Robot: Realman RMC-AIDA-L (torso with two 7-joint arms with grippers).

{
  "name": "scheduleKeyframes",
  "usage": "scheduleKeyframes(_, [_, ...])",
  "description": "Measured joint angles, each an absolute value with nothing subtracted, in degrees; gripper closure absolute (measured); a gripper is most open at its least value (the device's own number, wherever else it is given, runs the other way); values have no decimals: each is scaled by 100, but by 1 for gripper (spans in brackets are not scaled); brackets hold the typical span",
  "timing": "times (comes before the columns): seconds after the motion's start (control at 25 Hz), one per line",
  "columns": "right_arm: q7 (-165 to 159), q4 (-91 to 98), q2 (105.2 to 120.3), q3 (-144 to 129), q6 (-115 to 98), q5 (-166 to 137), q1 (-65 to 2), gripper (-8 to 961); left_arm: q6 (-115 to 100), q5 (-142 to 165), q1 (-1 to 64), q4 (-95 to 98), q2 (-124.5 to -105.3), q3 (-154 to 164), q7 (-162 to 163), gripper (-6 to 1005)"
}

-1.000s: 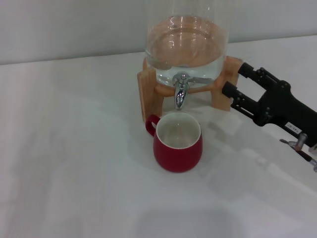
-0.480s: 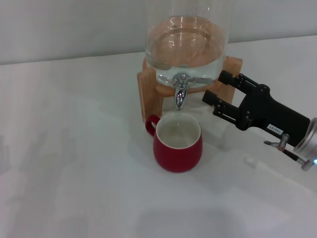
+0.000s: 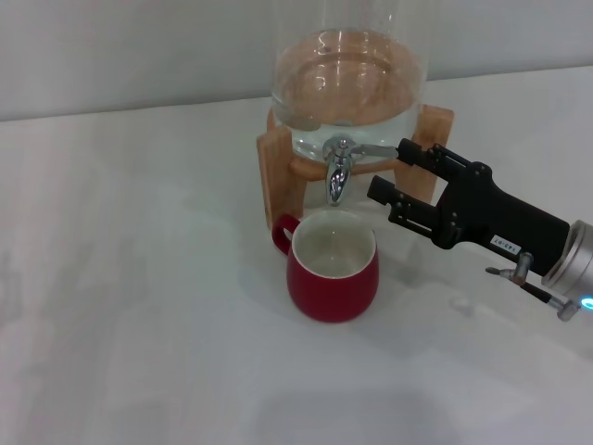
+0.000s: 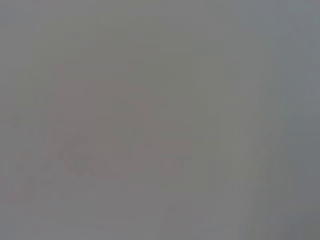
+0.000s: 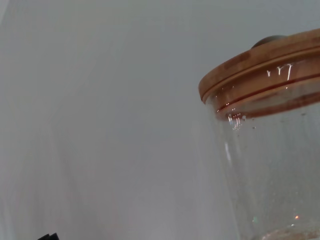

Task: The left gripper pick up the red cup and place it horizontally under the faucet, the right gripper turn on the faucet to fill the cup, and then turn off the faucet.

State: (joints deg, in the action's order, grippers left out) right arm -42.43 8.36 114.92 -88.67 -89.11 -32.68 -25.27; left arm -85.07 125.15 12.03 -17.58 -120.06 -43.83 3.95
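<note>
Faucet [image 3: 338, 171] is the landmark: a small chrome spigot projecting from the front of a clear glass dispenser [image 3: 347, 88] that holds water and sits on a wooden stand [image 3: 281, 171] on the white bench [image 3: 139, 278]. Its side lever sticks out toward the robot's right. Directly below the spout stands the red cup [image 3: 332, 267], upright on the bench, cream inside showing, loop handle turned toward the stand's left leg; whether it holds water cannot be told. To the right of the faucet is the right gripper [image 3: 393, 169], its black jaws spread, the upper prong tip at the end of the lever and the lower prong tip just right of the spout and above the cup's rim; whether the upper prong touches the lever cannot be told. In the right wrist view the dispenser's glass wall rises to a wooden lid [image 5: 260, 70]. The left gripper is out of sight.
</note>
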Motion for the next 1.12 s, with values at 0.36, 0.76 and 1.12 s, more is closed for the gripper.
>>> scheduleKeyframes(0.36, [-4326,885,11479,-8868,-8960,-3363,-2524,200,-8508,12515,1250,-1758,-12006,-4340,395,516])
scheduleKeyframes(0.76, [-4441,982,11500,-8975,-8979,-3419,-2517,200,-8508,12515,1257,-1757,-12006,-4342,395,516])
scheduleKeyframes(1.12, [-4476,1113,11515,-9074,-8992,-3419,-2480,200,-8508,12516,1257,-1758,-12006,-4342,395,516])
